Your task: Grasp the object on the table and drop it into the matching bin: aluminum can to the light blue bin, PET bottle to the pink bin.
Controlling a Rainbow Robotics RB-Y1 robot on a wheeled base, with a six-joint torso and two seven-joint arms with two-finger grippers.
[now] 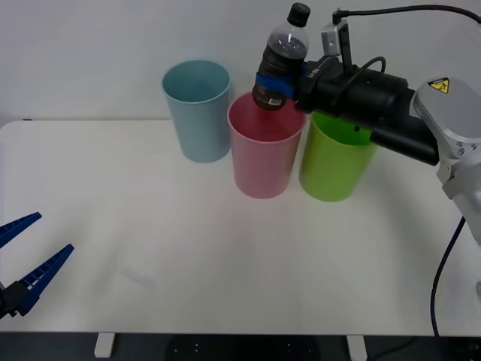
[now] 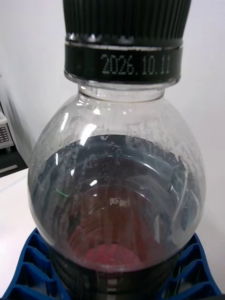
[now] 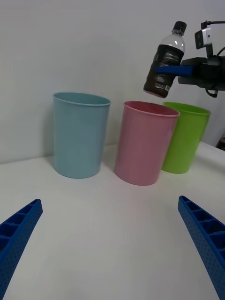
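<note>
Left tool [image 1: 28, 259] waits raised at the near left edge of the white bench [image 1: 150, 241], its blue ribbed fingers [image 3: 201, 229] spread wide with nothing between them.

Farther back, three round tapered bins stand in a row toward the far side of the bench: the light blue bin [image 1: 198, 109] on the left, the pink bin [image 1: 264, 147] in the middle and slightly nearer, and a lime green bin [image 1: 336, 158] on the right. The pink and green bins stand just beside each other.

Right tool [image 1: 276, 81] reaches in from the right, above the bins, with its blue fingers [image 3: 176, 70] closed around the lower body of the PET bottle [image 1: 282, 56]. That bottle hangs in the air, tilted a little with its black cap [image 1: 298, 12] uppermost, its base over the far rim of the pink bin and clear of it. Pink shows through the clear plastic in the right wrist view.
</note>
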